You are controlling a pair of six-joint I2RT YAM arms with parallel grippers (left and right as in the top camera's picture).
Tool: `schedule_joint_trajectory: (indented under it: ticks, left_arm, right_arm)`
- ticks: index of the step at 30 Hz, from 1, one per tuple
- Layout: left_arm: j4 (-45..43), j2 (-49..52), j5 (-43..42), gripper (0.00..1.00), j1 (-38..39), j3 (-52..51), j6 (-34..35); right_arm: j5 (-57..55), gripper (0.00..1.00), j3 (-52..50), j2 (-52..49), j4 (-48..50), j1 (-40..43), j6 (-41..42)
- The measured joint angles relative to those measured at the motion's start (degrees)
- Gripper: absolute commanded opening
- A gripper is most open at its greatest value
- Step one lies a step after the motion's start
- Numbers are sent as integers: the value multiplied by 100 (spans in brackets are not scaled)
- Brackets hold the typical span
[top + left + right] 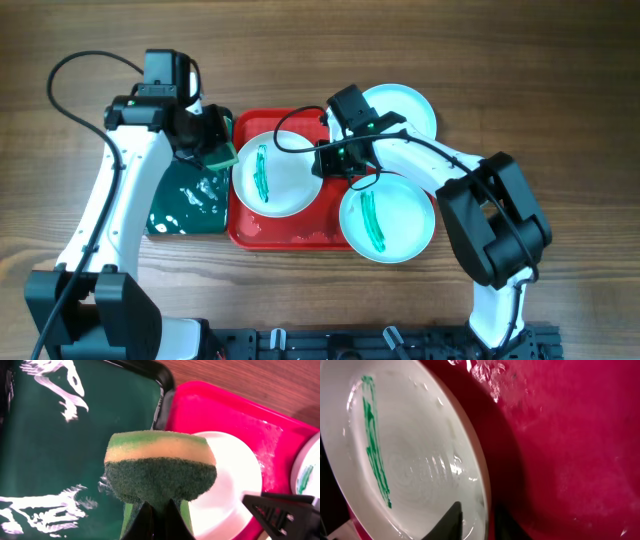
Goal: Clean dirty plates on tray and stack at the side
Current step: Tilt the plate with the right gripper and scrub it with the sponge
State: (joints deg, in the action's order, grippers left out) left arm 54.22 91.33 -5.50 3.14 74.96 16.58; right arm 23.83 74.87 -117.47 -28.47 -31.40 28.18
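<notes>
A white plate (268,175) with a green smear lies on the red tray (290,238). My right gripper (328,160) is closing on its right rim, one finger inside the plate and one under it (480,515). An aqua plate (392,215) with a green smear sits at the tray's right edge. A second aqua plate (408,105) lies behind the right arm, partly hidden. My left gripper (212,150) is shut on a green and yellow sponge (160,472) and holds it over the border between the dark green tray and the red tray (240,415), next to the white plate (230,480).
A dark green tray (185,205) with white foam streaks lies left of the red tray; it also shows in the left wrist view (50,445). Bare wooden table (580,120) surrounds the trays. Black cables run along both arms.
</notes>
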Motion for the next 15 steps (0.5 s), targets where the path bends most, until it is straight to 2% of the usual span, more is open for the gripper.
schedule_joint_trajectory:
  ticks: [2, 8, 11, 15]
  left_arm:
    - [-70, 0, -2, 4, 114, -15, 0]
    - [-1023, 190, -33, 4, 564, -664, -48]
    - [-1545, 789, -17, 4, 807, -1071, -136]
    - [-1742, 1362, -17, 4, 898, -1128, -151]
  right_arm:
    - [-76, 4, 0, -17, -55, -20, 149]
    - [-98, 4, 2, -20, -55, -20, 330]
    - [-98, 4, 2, -20, -55, -20, 332]
    - [-98, 5, 2, -20, -48, -20, 332]
